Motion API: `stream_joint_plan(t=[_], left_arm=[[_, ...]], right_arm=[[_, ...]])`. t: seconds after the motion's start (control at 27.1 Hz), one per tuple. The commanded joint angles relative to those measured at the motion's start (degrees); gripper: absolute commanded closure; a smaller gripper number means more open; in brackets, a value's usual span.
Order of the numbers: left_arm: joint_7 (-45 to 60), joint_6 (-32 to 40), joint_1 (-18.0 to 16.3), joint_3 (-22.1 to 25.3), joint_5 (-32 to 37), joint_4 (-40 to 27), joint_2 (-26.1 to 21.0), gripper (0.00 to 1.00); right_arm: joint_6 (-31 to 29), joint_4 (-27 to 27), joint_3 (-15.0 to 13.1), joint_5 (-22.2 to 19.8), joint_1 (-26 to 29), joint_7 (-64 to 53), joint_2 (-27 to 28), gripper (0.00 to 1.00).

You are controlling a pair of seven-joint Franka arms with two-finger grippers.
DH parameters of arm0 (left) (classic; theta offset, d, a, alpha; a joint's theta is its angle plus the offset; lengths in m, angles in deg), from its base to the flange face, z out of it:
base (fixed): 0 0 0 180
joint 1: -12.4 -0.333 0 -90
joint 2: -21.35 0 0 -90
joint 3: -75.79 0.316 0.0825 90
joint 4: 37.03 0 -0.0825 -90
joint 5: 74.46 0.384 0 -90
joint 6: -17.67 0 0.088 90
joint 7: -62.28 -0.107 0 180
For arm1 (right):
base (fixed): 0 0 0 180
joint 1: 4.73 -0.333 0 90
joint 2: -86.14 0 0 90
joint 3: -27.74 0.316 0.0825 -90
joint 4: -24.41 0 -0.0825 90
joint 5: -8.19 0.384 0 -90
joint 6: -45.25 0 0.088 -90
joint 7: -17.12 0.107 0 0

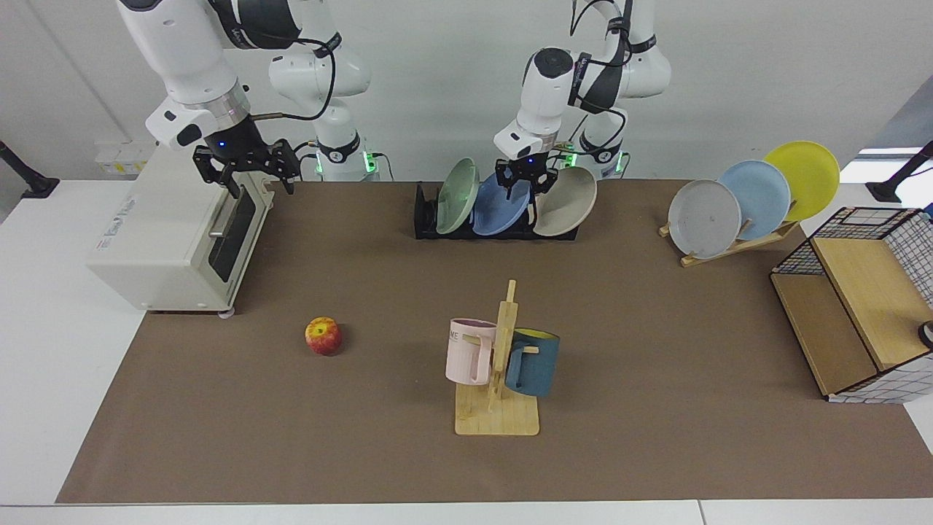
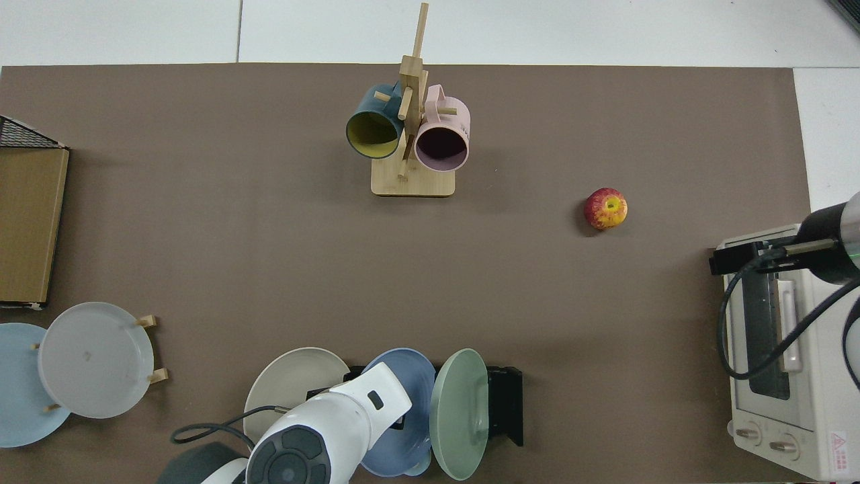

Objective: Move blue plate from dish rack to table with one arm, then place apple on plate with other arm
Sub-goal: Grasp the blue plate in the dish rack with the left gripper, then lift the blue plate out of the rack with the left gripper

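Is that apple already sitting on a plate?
No, the apple lies on the bare brown table, far from the blue plate, which stands in the dish rack.

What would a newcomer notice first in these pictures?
Probably the left gripper down at the top rim of the blue plate, which stands in the black dish rack between a green and a beige plate. Next, the apple alone on the brown table, while the right gripper waits over the toaster oven.

Brown-matted table (image 1: 656, 437), apple (image 1: 323, 336), dish rack (image 1: 424, 219), wooden mug tree (image 1: 498, 415), toaster oven (image 1: 175, 240), slanted plate rack (image 1: 736, 246)
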Motion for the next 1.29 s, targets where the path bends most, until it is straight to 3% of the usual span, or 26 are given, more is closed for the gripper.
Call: stream_joint_plan(t=[0.0,0.15,0.37,0.7,0.96,1.11,1.26], left_arm=[[0.7,-1.3,0.5,-0.4,-1.4,-2.1,2.5,0.81],[0.7,0.0,0.3,-0.3,-1.4,-1.7,2.5,1.0],[-0.1,5.8,-0.7,0.2,-1.2,1.4,2.4,1.0],[0.0,17.1,-5.2,0.6,1.3,9.0,1.9,1.0],[-0.9,16.7,-10.8,0.7,1.4,14.8,-3.2,1.0],[-4.3,16.4,-10.1,7.3,2.0,19.2,-9.6,1.0],[-5.3,14.6,-6.3,14.5,3.9,23.2,-14.5,1.0]], right_arm=[[0.0,0.7,0.6,0.3,0.7,1.0,-0.6,0.0],[0.0,0.7,0.6,0.3,0.7,1.0,-0.6,0.0],[0.0,0.7,0.6,0.3,0.7,1.0,-0.6,0.0],[0.0,0.7,0.6,0.3,0.7,1.0,-0.6,0.0],[0.0,0.7,0.6,0.3,0.7,1.0,-0.6,0.0],[0.0,0.7,0.6,0.3,0.7,1.0,-0.7,0.0],[0.0,0.7,0.6,0.3,0.7,1.0,-0.6,0.0]])
